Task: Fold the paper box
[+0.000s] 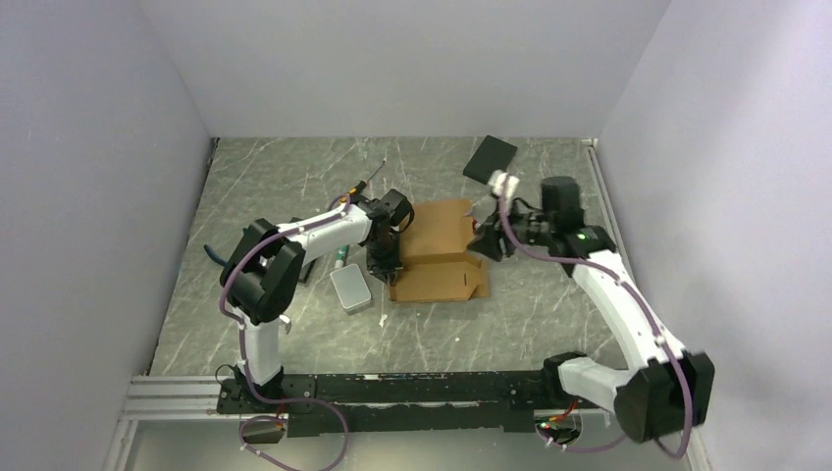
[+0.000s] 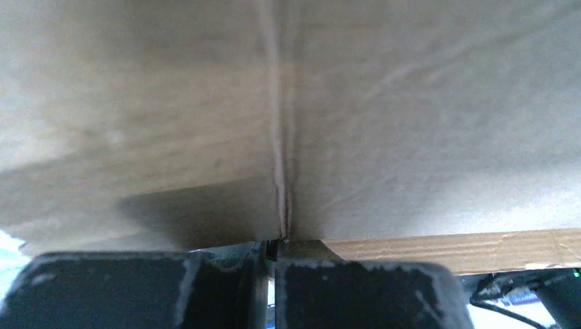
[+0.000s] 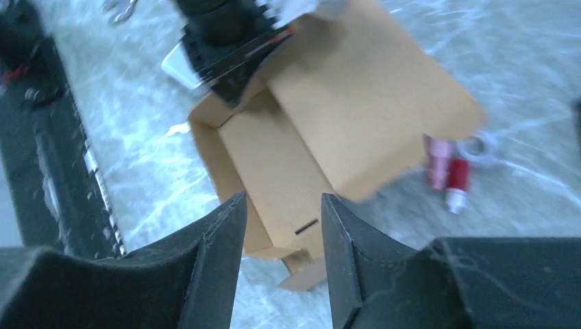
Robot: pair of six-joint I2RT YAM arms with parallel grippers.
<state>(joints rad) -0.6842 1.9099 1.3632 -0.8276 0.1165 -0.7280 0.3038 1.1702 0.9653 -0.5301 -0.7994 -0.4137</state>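
Paper box (image 1: 437, 235): matte tan cardboard, creased, walls half raised.
Left gripper (image 2: 271, 252) clamped on its creased wall; right gripper (image 3: 281, 205) with black fingers apart, holding nothing.

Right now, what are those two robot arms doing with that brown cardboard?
They are folding a paper box. The left end effector is pinched shut on a crease at the box's left edge. The right end effector hangs open near the other side, holding nothing. The box is only half made: some walls stand up, but the big flap lies open and it is not closed up yet.
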